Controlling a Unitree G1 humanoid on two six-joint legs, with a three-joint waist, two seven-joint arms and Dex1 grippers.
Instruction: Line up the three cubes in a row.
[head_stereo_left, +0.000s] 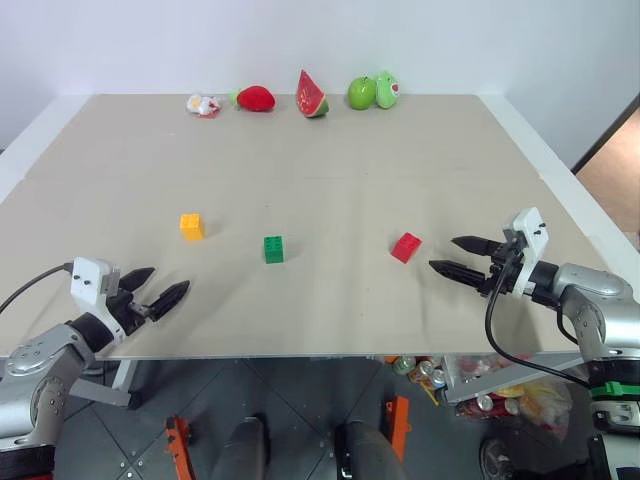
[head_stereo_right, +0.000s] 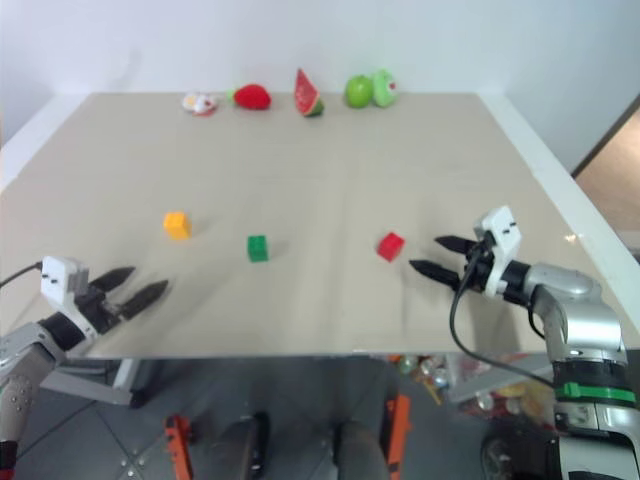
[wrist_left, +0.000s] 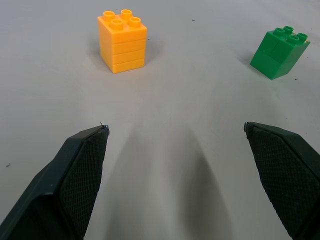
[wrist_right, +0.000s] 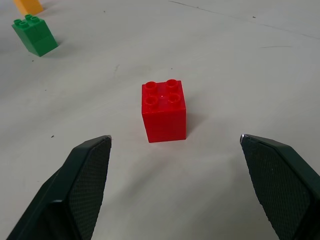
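Right wrist view shows the red cube (wrist_right: 164, 111) just ahead of the right pincer (wrist_right: 175, 142), wide open and empty. Left pincer (wrist_left: 175, 131) gapes empty too, near the yellow-orange cube (wrist_left: 122, 41) and green cube (wrist_left: 279, 52).

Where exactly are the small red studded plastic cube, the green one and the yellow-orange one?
Small red studded plastic cube (wrist_right: 164, 111): right wrist view, upper front face.
Small green studded plastic cube (head_stereo_left: 273, 249): left eye view, front face.
Small yellow-orange studded plastic cube (wrist_left: 122, 42): left wrist view, front corner edge.
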